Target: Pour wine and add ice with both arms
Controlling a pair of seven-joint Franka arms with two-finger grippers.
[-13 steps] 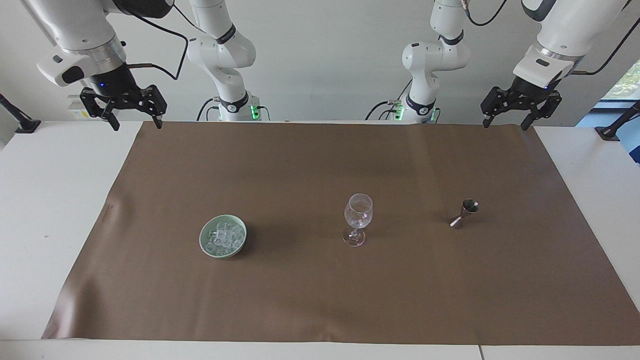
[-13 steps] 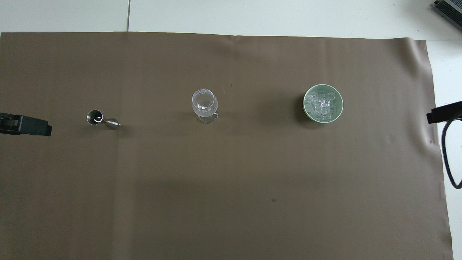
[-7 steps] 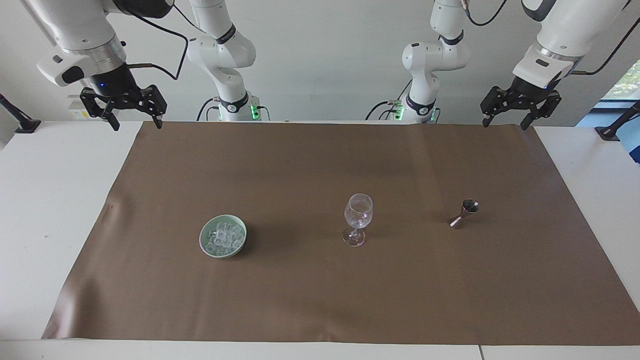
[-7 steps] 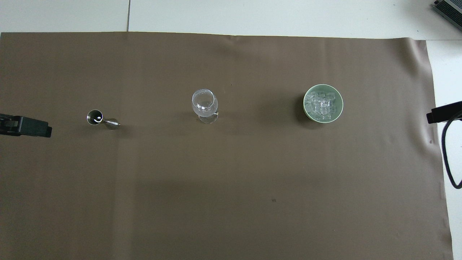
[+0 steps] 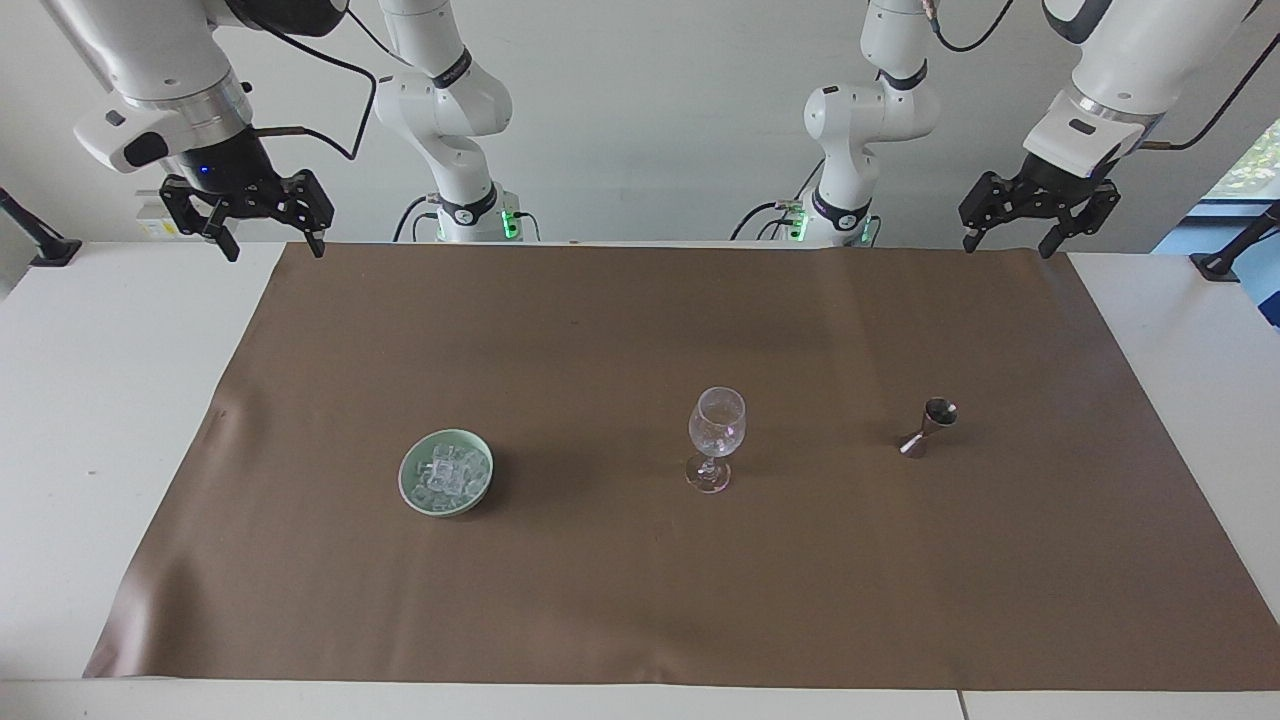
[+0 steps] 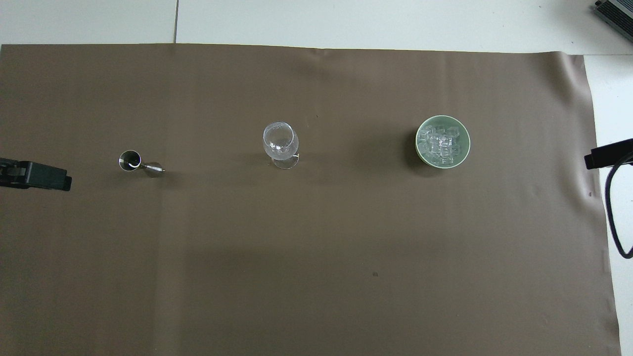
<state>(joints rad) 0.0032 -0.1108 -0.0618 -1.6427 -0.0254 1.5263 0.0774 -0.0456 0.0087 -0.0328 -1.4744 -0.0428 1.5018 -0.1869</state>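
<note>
1. The white surface carries a wide brown mat; in the overhead view the mat runs out of the frame at the bottom and at the left arm's end.
2. Two white arms rise at the robots' edge of the surface, both cut off at the top of the facing view. The right arm and the left arm wait with their wrists raised.
3. The right pincer hangs released and holds nothing, over the mat's corner at the right arm's end. In the overhead view only a dark sliver of it enters the frame, with a black cable looping beside it.
4. The left pincer hangs released and holds nothing, over the mat's corner at the left arm's end. The overhead view shows only a dark block of it at the frame's edge.
5. A pale green bowl stands on the mat toward the right arm's end.
6. A clear stemmed wine glass stands upright near the mat's middle, well apart from the bowl; whether anything is in it cannot be made out.
7. A small metal jigger stands on the mat toward the left arm's end, its mouth facing up.
8. The ice lies piled in the bowl: small clear, glassy cubes whose edges blur together, too many to count.
</note>
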